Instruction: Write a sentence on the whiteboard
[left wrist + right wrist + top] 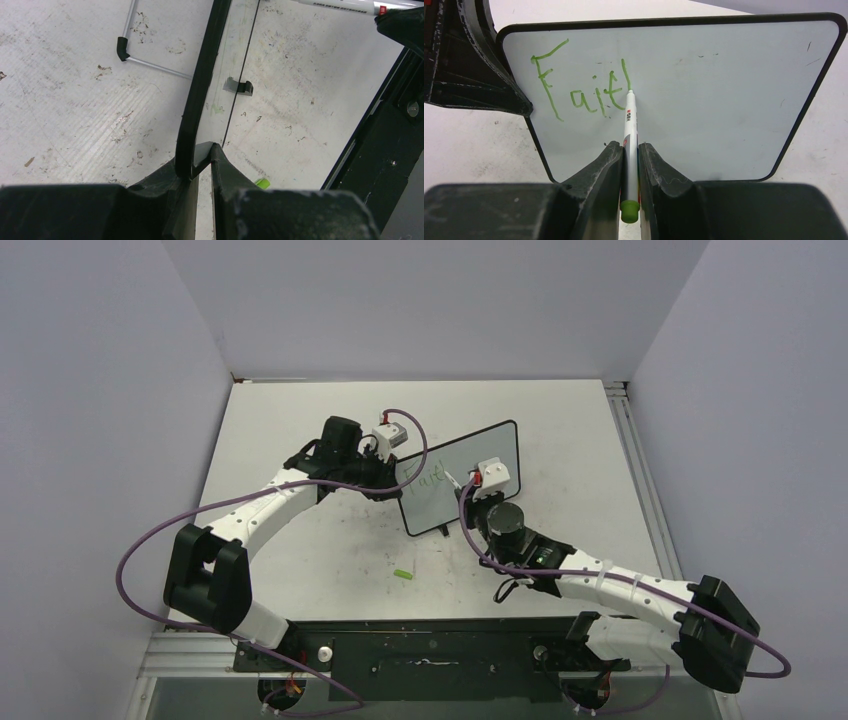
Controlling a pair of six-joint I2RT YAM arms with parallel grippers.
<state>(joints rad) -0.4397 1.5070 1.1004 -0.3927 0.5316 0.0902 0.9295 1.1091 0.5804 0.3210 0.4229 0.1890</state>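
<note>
Count on inspection: one whiteboard (724,90), one marker (629,120), one loose green cap (404,573), one unfinished green word (580,99), one left arm (265,510), one right arm (610,585).

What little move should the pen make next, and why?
Probably curve the marker tip up, rightward and back down, making the hump of an h. The green writing reads "Fait" plus one tall stroke, and the tip rests at that stroke's foot on the whiteboard. The right gripper grips the marker; the left gripper clamps the board's edge.
</note>
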